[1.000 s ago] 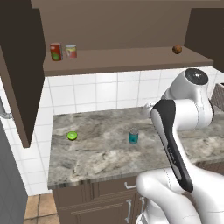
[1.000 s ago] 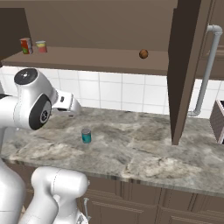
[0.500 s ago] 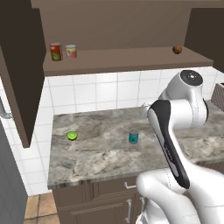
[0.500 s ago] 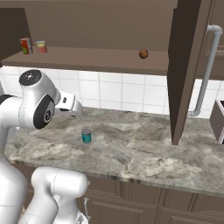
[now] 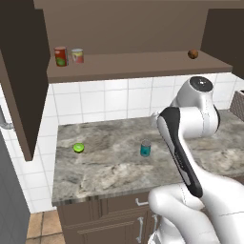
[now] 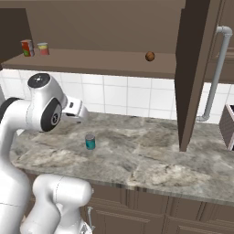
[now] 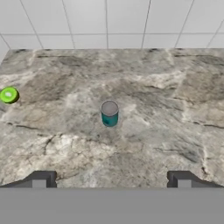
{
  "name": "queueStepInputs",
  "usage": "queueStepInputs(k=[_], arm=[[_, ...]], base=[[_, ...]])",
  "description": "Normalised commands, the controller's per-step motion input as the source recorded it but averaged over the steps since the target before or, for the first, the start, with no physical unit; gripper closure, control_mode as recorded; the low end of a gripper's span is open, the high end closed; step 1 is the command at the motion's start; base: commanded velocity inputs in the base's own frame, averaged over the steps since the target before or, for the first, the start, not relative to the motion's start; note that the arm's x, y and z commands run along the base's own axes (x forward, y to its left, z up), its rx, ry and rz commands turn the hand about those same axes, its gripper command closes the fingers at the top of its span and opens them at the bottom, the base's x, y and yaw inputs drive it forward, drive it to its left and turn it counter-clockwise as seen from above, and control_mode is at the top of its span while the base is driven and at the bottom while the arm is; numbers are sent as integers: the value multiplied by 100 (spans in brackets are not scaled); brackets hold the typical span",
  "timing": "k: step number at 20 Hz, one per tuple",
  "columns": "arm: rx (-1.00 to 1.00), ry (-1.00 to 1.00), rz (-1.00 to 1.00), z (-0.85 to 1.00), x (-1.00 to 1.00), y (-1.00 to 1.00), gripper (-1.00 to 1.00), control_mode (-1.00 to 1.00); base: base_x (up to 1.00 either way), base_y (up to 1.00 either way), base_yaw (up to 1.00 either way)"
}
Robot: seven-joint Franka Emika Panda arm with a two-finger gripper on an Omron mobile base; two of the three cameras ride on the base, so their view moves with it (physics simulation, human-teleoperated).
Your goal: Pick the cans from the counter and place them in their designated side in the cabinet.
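Teal can (image 5: 145, 148) is standing upright on the counter (image 5: 109, 167), roughly mid-slab, w/ bare stone all around it. Same can from the right base cam (image 6: 90, 141) sits just below and a bit right of the arm's wrist, not touching it. In the hand cam (image 7: 109, 113) it's dead center, grey top visible, well ahead of the fingertips (image 7: 41, 179).

The hand (image 7: 111, 180) is spread wide, tips far apart w/ nothing between them. It hovers over the near part of the counter, looking down and fwd at the can.

Banded can (red/yellow/pink) (image 5: 77, 55) is up on the cabinet shelf (image 5: 138, 66), left end, right beside the taller red can w/ green mark (image 5: 60, 56). They're close, but can't tell if they touch. Right base cam shows the pair too: banded (image 6: 43, 48), red (image 6: 27, 47).

Small brown round thing (image 5: 192, 54) sits on the right part of the shelf, well apart from the cans.

Lime half (image 5: 78, 147) is on the counter's left side, cut face up, well apart from the teal can. Hand cam has it at the left edge (image 7: 8, 95).

Cabinet doors hang open on both sides. White tile backsplash (image 7: 109, 22) behind the counter.
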Motion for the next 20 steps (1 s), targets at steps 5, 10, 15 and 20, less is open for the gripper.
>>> queueStepInputs(k=[5, 10, 15, 20], arm=[[1, 4, -2, -20, 18, 0, -100, -100], [0, 0, -1, -16, 18, 0, -100, -100], [0, 0, -1, -17, 19, 0, -100, -100], [0, 0, 0, -16, 15, 0, -100, -100]], base=[[0, 0, 0], [0, 0, 0], [0, 0, 0], [0, 0, 0]])
